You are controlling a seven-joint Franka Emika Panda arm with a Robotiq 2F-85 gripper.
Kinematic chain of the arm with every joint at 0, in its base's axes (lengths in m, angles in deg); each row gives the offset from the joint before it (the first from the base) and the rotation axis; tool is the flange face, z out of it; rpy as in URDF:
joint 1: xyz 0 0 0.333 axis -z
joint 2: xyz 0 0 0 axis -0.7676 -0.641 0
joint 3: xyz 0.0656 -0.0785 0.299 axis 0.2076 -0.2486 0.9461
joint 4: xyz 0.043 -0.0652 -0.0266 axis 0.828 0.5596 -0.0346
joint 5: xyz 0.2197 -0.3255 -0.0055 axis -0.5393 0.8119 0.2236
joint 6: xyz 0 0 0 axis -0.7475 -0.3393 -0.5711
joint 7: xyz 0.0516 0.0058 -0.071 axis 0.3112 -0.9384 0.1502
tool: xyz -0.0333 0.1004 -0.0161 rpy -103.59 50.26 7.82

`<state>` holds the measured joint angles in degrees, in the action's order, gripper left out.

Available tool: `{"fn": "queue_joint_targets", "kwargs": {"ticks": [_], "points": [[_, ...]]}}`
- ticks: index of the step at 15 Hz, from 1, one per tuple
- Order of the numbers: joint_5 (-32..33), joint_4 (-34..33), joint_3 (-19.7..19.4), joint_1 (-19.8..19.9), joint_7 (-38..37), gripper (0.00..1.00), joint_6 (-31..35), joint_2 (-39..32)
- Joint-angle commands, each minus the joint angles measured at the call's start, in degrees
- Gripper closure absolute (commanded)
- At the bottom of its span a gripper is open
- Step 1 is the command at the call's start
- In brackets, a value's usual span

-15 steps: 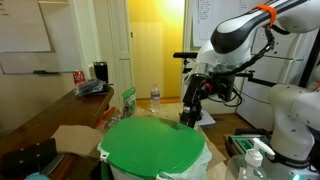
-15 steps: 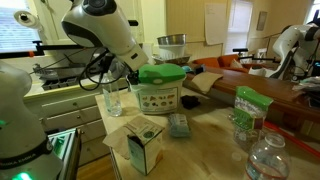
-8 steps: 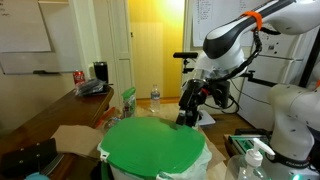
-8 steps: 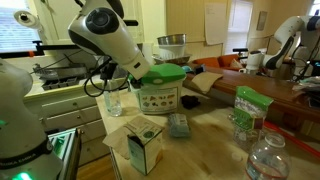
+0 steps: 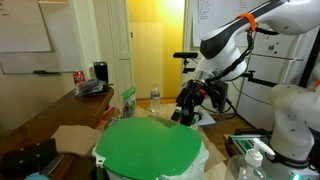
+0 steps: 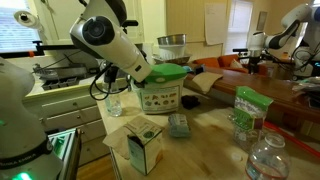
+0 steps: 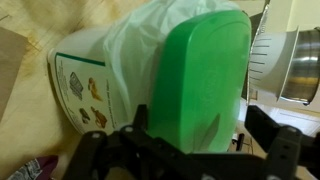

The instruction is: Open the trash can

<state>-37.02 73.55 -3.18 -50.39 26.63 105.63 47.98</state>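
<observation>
The trash can has a wide glossy green lid (image 5: 152,150) and a white bag liner (image 5: 205,162) round its rim, low in an exterior view. It stands smaller on the counter in an exterior view (image 6: 160,88). In the wrist view the lid (image 7: 200,70) and liner (image 7: 150,45) fill the middle of the frame. My gripper (image 5: 183,113) is at the lid's far edge, and also shows in an exterior view (image 6: 148,72). Its fingers (image 7: 205,128) are open, one on each side of the lid's edge.
A water bottle (image 5: 155,97), a green bag (image 5: 128,101) and flat cardboard (image 5: 75,136) lie behind the can. A glass (image 6: 113,100), a small carton (image 6: 145,146), the same green bag (image 6: 248,110) and a metal bowl (image 7: 300,65) stand around it.
My gripper has moved only slightly at the lid's far edge. The lid seems to have shifted slightly.
</observation>
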Motion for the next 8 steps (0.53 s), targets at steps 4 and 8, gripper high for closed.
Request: {"fn": "queue_joint_targets", "kwargs": {"ticks": [4, 8], "points": [[2.9, -0.1, 3.7, 3.6, -1.3, 0.00, -1.5, 0.2], [5.5, -0.1, 4.6, 4.2, -3.0, 0.00, -1.1, 0.3]]}}
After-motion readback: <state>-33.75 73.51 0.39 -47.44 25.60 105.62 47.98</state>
